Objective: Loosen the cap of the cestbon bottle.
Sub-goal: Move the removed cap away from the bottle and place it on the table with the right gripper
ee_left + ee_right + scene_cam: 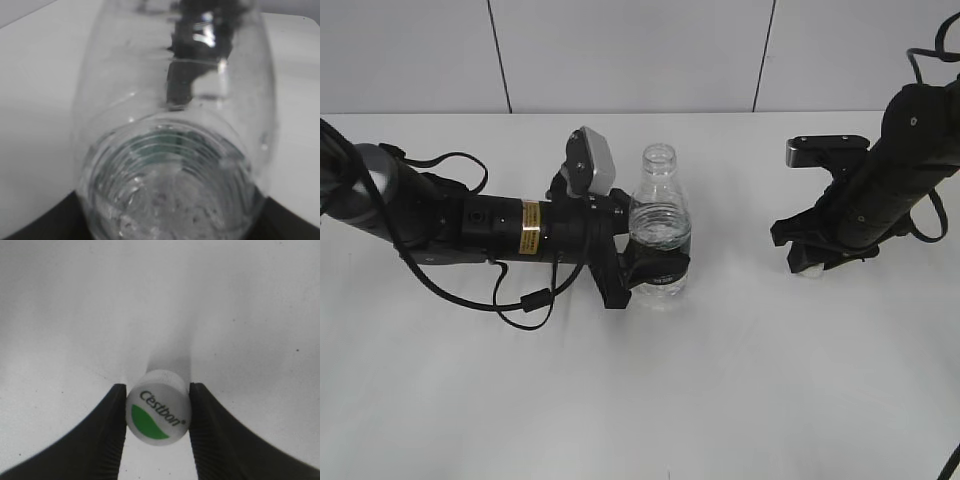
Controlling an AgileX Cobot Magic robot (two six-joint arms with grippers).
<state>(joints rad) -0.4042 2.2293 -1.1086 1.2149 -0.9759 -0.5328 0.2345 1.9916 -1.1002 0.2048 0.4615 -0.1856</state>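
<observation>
The cestbon bottle (660,215) stands upright on the white table, clear, with a dark label band low on its body. Its threaded neck is open at the top with no cap on it. My left gripper (655,272) reaches in from the left and is shut on the bottle's lower body. In the left wrist view the bottle (170,150) fills the frame, with only dark jaw corners at the bottom edge. Far to the right, my right gripper (810,265) hangs low over the table, shut on the cap (158,414). The cap is white with a green patch and sits between the black fingers (112,430).
The white table (740,380) spreads around both arms. A grey panelled wall (620,50) runs behind it. The left arm's black cable (520,300) loops on the table beside the arm.
</observation>
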